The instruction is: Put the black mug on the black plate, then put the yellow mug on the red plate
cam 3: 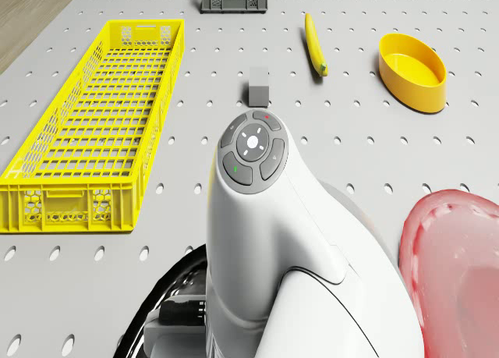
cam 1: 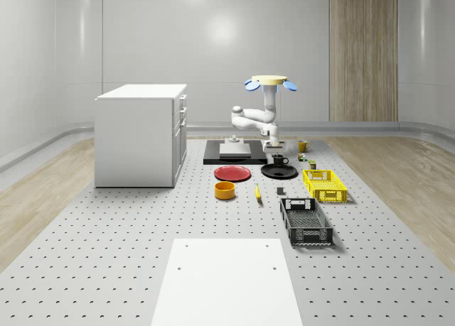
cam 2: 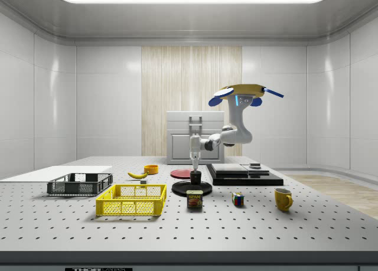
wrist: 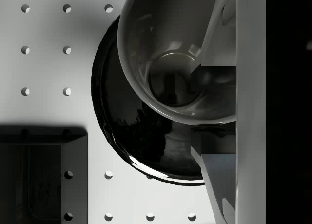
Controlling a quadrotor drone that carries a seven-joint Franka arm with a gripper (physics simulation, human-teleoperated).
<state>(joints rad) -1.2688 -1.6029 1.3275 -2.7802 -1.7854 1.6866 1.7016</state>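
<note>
The gripper (cam 2: 195, 171) is reaching straight down at the middle of the side view, its fingers (wrist: 217, 182) open astride the rim of the black mug (wrist: 168, 58). That mug is sitting on the black plate (cam 2: 192, 189), just right of centre in the whole-scene view. The red plate (cam 1: 233, 173) is lying just left of it there. The yellow mug (cam 2: 283, 199) is standing upright at the side view's lower right, well apart from both plates. The drone (cam 2: 245, 94) is hovering above the black platform (cam 2: 245, 178), right of centre in the side view
</note>
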